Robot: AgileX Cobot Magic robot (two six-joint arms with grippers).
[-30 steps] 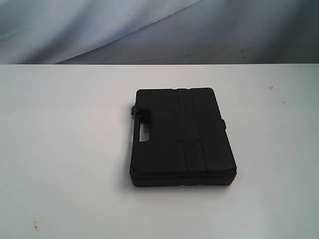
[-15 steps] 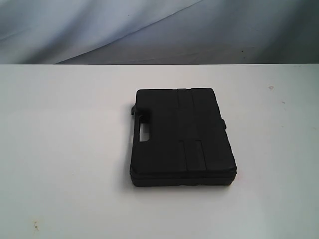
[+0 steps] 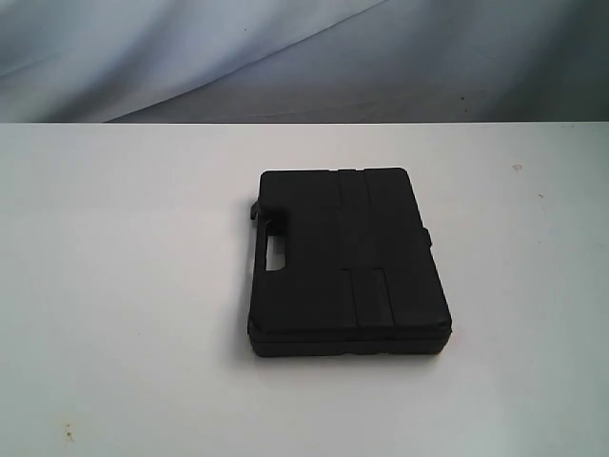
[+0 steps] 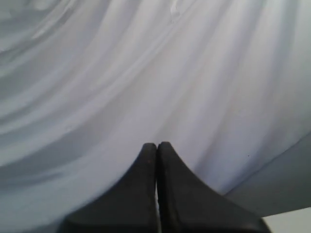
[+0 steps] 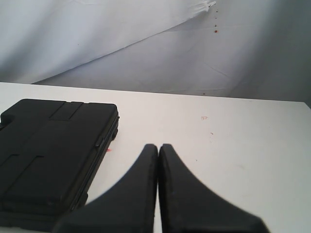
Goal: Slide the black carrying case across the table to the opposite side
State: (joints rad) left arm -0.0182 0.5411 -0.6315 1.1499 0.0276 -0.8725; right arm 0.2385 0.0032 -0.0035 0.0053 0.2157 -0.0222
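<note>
black carrying case (image 3: pixel 347 262) on table (image 3: pixel 124 286), near right gripper (image 5: pixel 158 145) pressed together, left gripper (image 4: pixel 156 144) likewise

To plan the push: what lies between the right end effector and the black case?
Only bare white table, with one tiny reddish speck beside the case; the right wrist view shows this.

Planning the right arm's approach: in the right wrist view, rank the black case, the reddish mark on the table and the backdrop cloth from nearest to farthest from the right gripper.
1. Black case, beside the right gripper.
2. Reddish mark, farther out on the table.
3. Backdrop cloth, beyond the table's far edge.
</note>
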